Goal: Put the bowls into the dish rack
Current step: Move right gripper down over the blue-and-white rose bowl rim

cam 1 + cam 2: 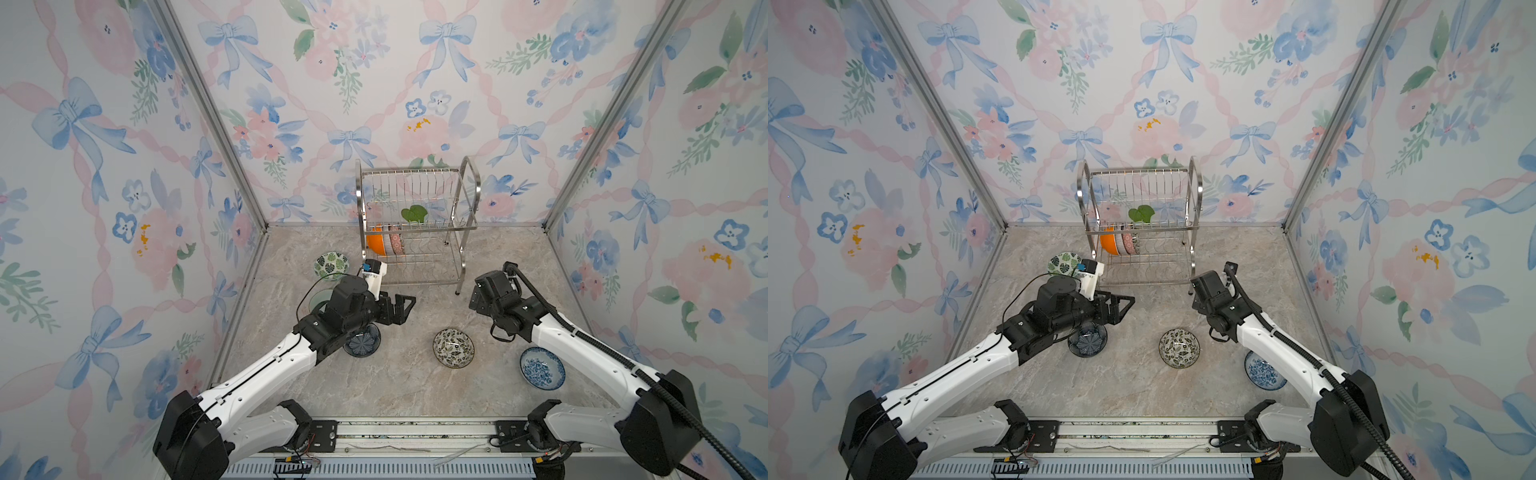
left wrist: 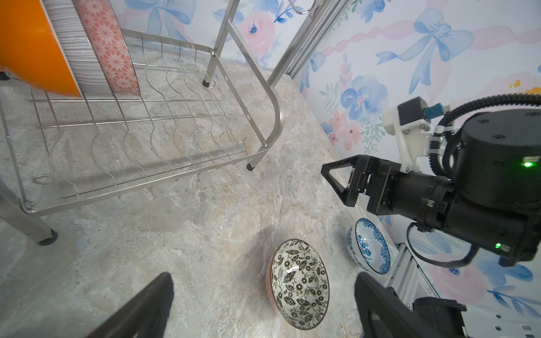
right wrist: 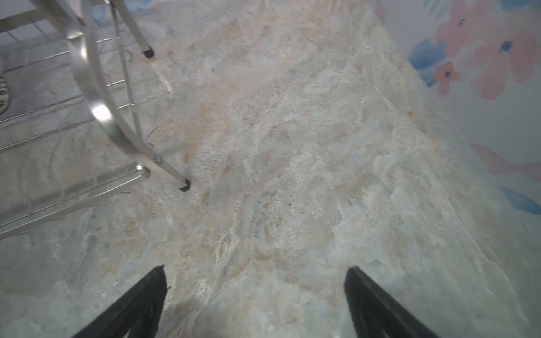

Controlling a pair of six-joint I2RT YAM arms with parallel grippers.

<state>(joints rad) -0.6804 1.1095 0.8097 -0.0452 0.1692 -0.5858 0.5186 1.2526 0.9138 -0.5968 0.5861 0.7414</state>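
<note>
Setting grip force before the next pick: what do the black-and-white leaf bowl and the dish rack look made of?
The black-and-white leaf bowl: probably glazed ceramic; glossy inside with glints, printed pattern. The dish rack: polished metal, likely steel; thin wires, mirror-bright tube frame. Its dark foot caps may be rubber or plastic.

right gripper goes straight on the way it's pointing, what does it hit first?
Likely bare table. In its wrist view the open right gripper aims at marble with nothing on it; a leg of the rack stands off to one side. Depth is unclear, so that clearance is a guess.
</note>
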